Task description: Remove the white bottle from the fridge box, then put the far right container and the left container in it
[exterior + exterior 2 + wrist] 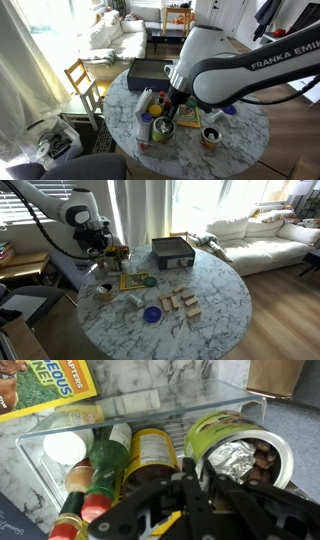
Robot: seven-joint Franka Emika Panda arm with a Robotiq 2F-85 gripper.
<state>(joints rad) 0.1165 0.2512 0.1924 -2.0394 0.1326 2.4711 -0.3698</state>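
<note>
The fridge box [150, 405] is a clear bin holding a white-capped bottle [65, 448], a red-capped green bottle [100, 470] and a yellow-labelled jar [152, 455]. A green container [240, 445] with peeled foil and brown contents is held up over its right end. My gripper [192, 485] is closed narrowly on that container's near rim. It hangs over the box in both exterior views [175, 105] [100, 252]. The low tan tin [210, 137] [104, 292] stands on the table, apart from the box. A small white object [135, 300], possibly the white bottle, lies on the table.
On the round marble table [220, 310] there are a yellow-bordered book [133, 280], a green lid [150, 281], a purple disc [152, 313], several wooden blocks [180, 302] and a dark grey box [172, 252]. A wooden chair [82, 80] stands beside the table.
</note>
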